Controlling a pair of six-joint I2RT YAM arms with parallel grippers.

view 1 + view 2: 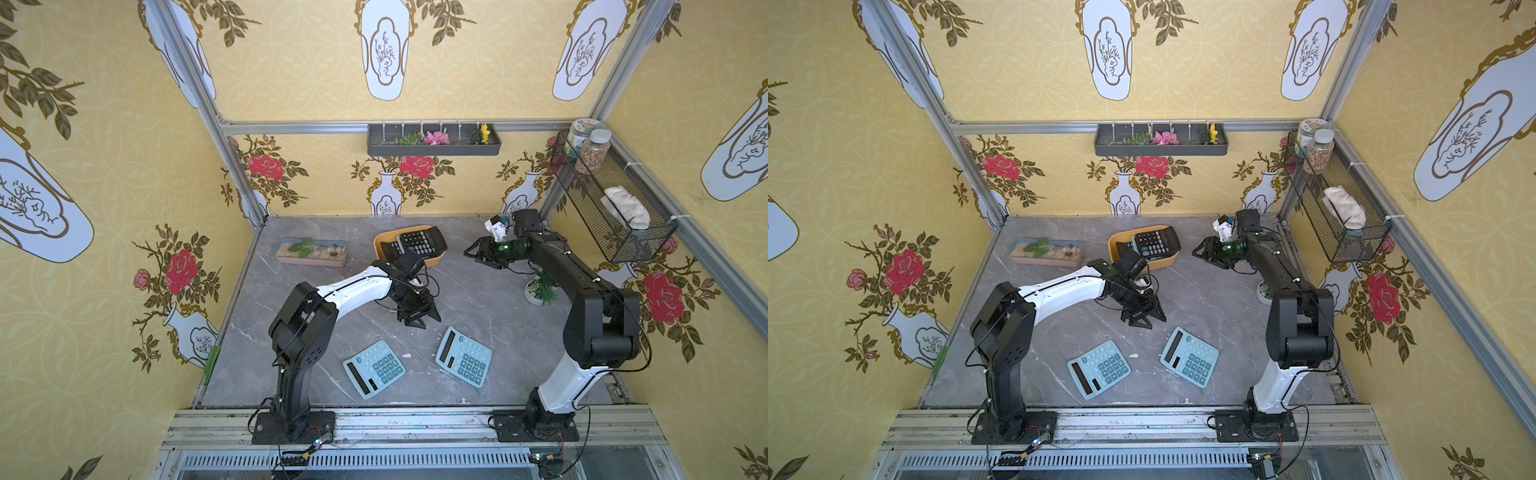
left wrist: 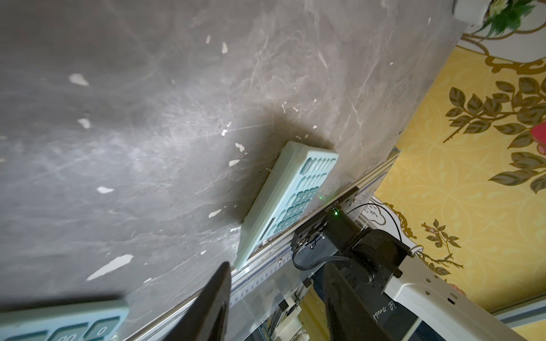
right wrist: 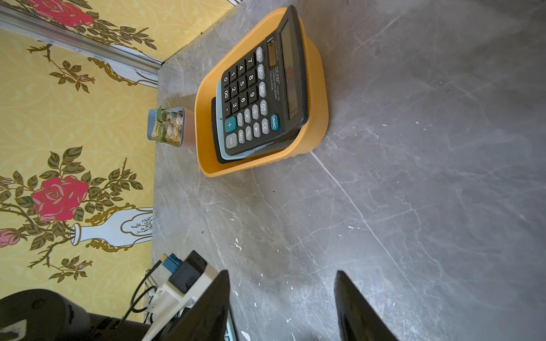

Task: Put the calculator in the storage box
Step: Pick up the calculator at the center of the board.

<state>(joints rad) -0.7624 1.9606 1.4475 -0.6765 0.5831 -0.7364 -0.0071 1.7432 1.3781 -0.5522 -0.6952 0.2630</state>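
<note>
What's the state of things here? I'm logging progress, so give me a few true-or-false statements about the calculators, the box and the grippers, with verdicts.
1. Two light blue calculators lie on the table. True.
2. The storage box is empty. False: a black calculator sits in it, leaning on the rim.
3. The left gripper grips a blue calculator. False: it is open and empty above the table.
4. The right gripper is open and holds nothing. True.

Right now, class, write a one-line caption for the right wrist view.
Black calculator atop others in the orange storage box, framed by the open right end effector.
</note>
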